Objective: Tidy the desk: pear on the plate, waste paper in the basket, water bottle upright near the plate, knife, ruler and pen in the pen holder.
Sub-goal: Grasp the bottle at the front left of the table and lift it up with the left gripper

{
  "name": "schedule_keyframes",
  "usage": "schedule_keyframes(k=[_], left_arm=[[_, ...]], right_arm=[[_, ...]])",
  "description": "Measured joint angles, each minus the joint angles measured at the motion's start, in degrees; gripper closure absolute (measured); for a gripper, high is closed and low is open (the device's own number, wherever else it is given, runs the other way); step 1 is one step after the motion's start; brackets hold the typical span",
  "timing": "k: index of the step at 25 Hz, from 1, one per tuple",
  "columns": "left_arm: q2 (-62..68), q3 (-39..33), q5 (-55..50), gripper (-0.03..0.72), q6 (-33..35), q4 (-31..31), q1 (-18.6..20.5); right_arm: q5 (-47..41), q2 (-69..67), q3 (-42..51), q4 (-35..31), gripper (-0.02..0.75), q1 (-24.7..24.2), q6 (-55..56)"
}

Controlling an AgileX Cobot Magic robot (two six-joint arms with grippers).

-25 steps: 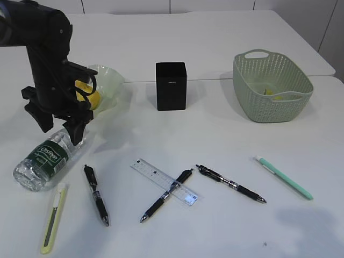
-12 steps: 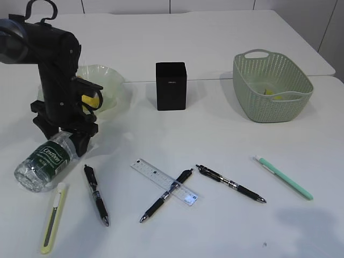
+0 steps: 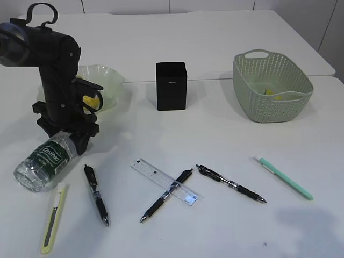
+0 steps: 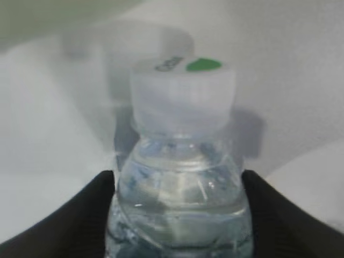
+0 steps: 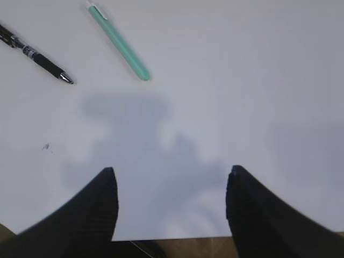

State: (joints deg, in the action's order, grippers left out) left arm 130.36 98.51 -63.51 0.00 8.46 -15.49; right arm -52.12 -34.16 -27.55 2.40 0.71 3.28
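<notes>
Bottle [image 4: 180,177] neck sits between your left gripper [image 4: 180,207] jaws, one dark finger at each shoulder just under the white cap [image 4: 181,97]; whether they already touch or still stand a little off, you cannot tell from these frames. It lies on its side at the left of the exterior view, cap toward the plate [image 3: 110,80] above it, base toward the lower left. Expect clear, thin, smooth plastic with water inside: heavy toward the base, slippery, and likely to dent if squeezed. Take it at the stiffer neck and shoulder, and expect the body to swing as you stand it up. Your right gripper [image 5: 171,207] hangs wide open and empty over bare table.
</notes>
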Motion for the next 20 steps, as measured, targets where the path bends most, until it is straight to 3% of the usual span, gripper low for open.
schedule_keyframes(k=[5, 8, 20], left_arm=[[0.0, 0.3, -1.2, 0.308, 0.0, 0.0, 0.2], [0.1, 0.3, -2.9, 0.343, 0.0, 0.2, 0.2], [-1.8, 0.1, -4.4, 0.348, 0.0, 0.5, 0.2]], right_arm=[[0.0, 0.0, 0.0, 0.0, 0.242, 0.0, 0.0], [0.0, 0.0, 0.0, 0.0, 0.242, 0.0, 0.0], [0.0, 0.0, 0.0, 0.0, 0.242, 0.0, 0.0]])
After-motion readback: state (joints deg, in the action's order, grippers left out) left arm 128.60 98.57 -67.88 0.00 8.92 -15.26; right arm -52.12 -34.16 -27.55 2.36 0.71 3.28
